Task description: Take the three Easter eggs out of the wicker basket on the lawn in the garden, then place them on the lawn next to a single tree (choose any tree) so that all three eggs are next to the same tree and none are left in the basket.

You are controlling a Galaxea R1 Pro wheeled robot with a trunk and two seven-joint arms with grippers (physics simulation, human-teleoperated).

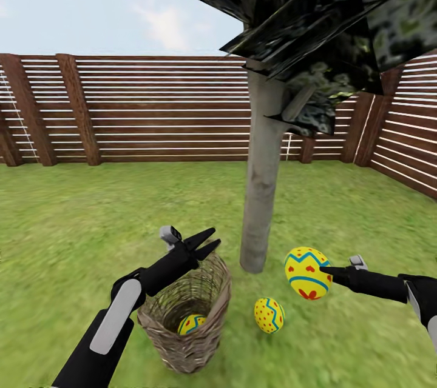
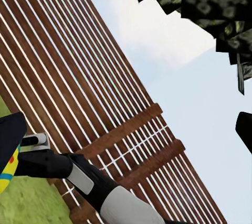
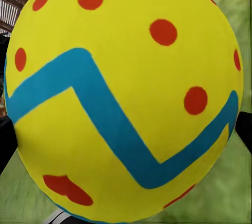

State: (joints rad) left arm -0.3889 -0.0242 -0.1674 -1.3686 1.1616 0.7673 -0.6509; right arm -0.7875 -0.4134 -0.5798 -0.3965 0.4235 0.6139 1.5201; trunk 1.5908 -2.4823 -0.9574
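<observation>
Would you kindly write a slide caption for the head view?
Right pincer holds an egg by the tree; one egg on the lawn, one in the basket.

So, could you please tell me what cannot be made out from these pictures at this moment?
- Egg in the wicker basket: in the head view the near rim hides most of that egg.
- Right gripper: in the right wrist view the fingers show only at the held egg's sides; the contact is unclear.
- Tree: the crown is cut off by the head view's top edge.
- Left gripper: the wrist view faces fence and sky, so nothing shows beneath it.
</observation>
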